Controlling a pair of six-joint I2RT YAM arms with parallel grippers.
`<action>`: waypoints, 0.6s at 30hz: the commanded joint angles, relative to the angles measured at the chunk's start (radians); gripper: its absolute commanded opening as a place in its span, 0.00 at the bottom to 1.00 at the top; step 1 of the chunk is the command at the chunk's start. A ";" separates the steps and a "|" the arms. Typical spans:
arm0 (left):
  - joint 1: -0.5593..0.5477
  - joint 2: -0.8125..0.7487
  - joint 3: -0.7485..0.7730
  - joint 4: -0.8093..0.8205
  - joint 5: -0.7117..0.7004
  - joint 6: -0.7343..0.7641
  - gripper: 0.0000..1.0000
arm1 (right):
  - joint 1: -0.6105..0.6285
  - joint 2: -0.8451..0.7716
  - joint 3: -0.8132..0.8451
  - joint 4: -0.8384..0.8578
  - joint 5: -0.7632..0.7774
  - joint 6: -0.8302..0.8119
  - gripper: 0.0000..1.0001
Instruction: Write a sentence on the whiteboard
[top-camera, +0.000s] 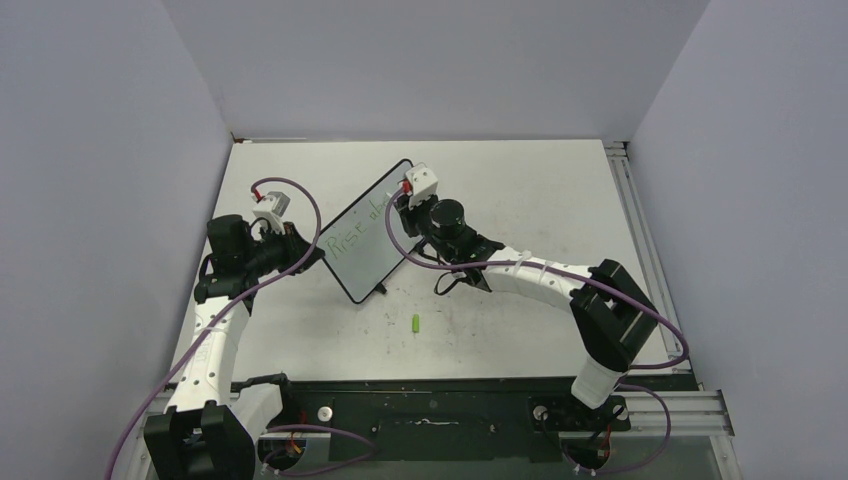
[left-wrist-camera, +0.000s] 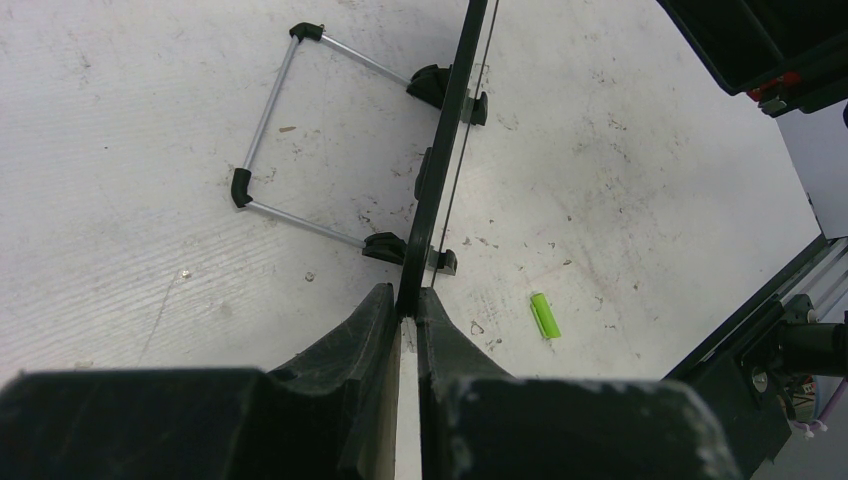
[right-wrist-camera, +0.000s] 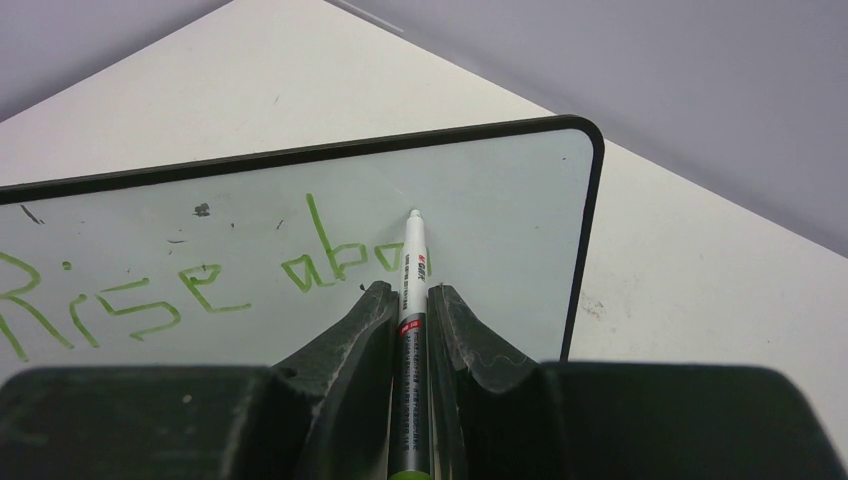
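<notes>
A small black-framed whiteboard (top-camera: 365, 235) stands propped on the scuffed white table (top-camera: 520, 200), its edge pinched by the left gripper (left-wrist-camera: 405, 300), green handwritten lettering (right-wrist-camera: 190, 290) "Rise abo" running rightward to where the right gripper (right-wrist-camera: 409, 292), clamped on a white-tipped marker (right-wrist-camera: 414, 240), points it straight ahead at the board.

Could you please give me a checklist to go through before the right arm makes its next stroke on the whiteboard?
1. The left fingers shut on the whiteboard edge: ok.
2. The right fingers shut on the marker: ok.
3. The marker uncapped, green cap lying on the table: ok.
4. The marker tip touching the whiteboard: cannot tell.
5. The sentence finished: not ok, it reads "Rise abo".
</notes>
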 joint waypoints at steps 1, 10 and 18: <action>0.003 -0.020 0.046 0.032 0.018 -0.002 0.00 | 0.010 0.019 0.037 0.057 -0.004 -0.004 0.05; 0.003 -0.021 0.045 0.033 0.018 -0.002 0.00 | 0.003 0.024 0.004 0.054 0.009 0.001 0.05; 0.002 -0.021 0.046 0.032 0.017 -0.002 0.00 | -0.003 0.017 -0.027 0.049 0.019 0.004 0.05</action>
